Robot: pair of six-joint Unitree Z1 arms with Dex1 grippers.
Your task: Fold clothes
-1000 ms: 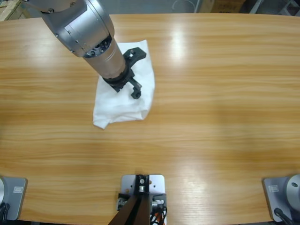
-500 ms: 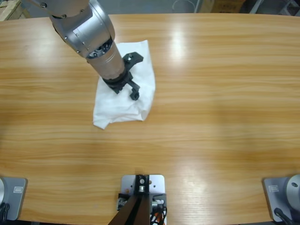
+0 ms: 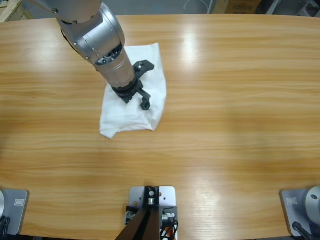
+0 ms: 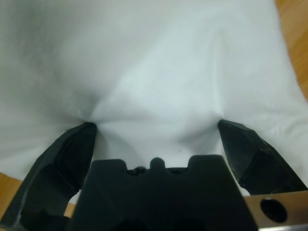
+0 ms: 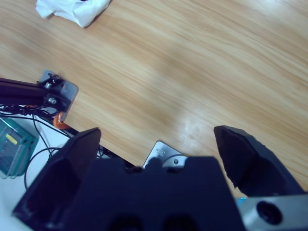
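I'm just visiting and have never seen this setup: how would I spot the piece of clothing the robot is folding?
Look at the long wooden table, then at its upper left part, where a silver arm reaches down. Under that arm's open left gripper lies the T-shirt, bunched into a small, roughly rectangular bundle. It is the only white, soft thing on the wood.

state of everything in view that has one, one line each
T-shirt: folded into a small bundle, flat on the table, slightly rumpled
left gripper: jaws open, over the T-shirt, tips pressing into the fabric
right gripper: jaws open, empty, raised over bare table far from the T-shirt
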